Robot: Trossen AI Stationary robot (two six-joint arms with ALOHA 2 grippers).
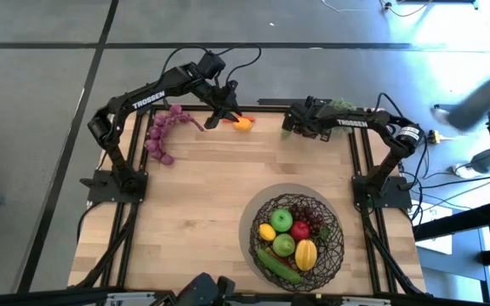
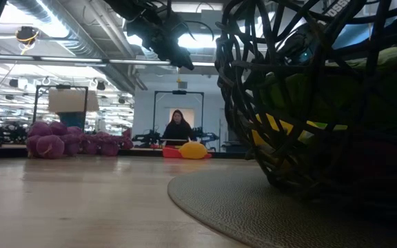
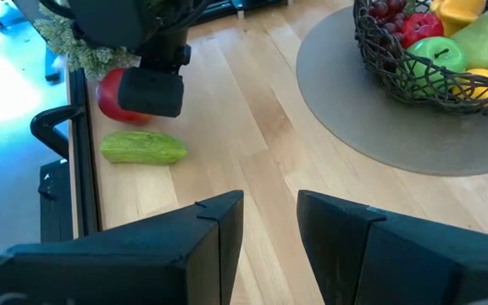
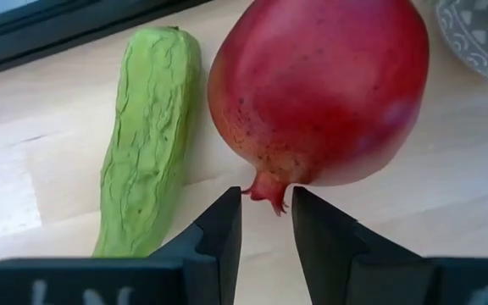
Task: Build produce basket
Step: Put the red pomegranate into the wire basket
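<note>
The basket [image 1: 299, 229] sits on a round mat [image 3: 346, 127] at the near right of the table [image 1: 202, 195], already holding apples, lemons, a cucumber and grapes, which suggests most of the produce is gathered and the stragglers along the far edge remain. One is a red pomegranate-like fruit [image 4: 320, 89] lying just beside a pale green ridged gourd [image 4: 146, 135]; the right gripper [image 4: 265, 222] is low in front of it, fingers narrowly parted around the fruit's little crown without clamping it, probably lining up a grasp. The left gripper [image 3: 269, 224], empty and slightly parted, hangs above an orange and yellow piece [image 1: 242, 123], with a string of purple onions [image 1: 162, 136] lying well off to its side.
</note>
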